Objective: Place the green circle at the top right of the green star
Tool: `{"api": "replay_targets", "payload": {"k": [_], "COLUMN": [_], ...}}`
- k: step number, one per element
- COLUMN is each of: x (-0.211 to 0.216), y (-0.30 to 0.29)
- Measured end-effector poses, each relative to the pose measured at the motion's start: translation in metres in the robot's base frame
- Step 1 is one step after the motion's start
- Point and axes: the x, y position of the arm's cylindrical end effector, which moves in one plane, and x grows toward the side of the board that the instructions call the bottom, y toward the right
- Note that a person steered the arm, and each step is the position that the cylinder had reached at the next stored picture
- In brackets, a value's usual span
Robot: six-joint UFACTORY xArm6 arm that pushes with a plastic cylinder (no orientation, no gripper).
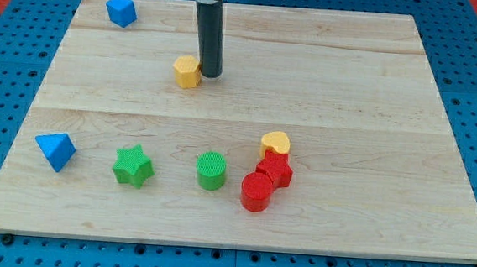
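Observation:
The green circle (211, 170) stands on the wooden board near the view's bottom, a little left of centre. The green star (133, 166) lies to its left at about the same height, a block's width away. My tip (210, 73) is far above them toward the view's top, touching the right side of a yellow hexagon block (187, 71). The tip is well apart from both green blocks.
A red circle (256, 192), a red star (275, 169) and a yellow heart (276, 143) cluster just right of the green circle. A blue triangle-like block (55, 150) sits at the left. A blue block (121, 11) sits at the top left. The board's edge (231, 244) runs along the bottom.

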Motion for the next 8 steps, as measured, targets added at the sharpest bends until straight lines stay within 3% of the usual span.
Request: {"api": "replay_targets", "payload": {"k": [2,4,6,8], "x": [0.028,0.117,0.163,0.216], "y": [-0.096,-0.092,-0.130,-0.093]}}
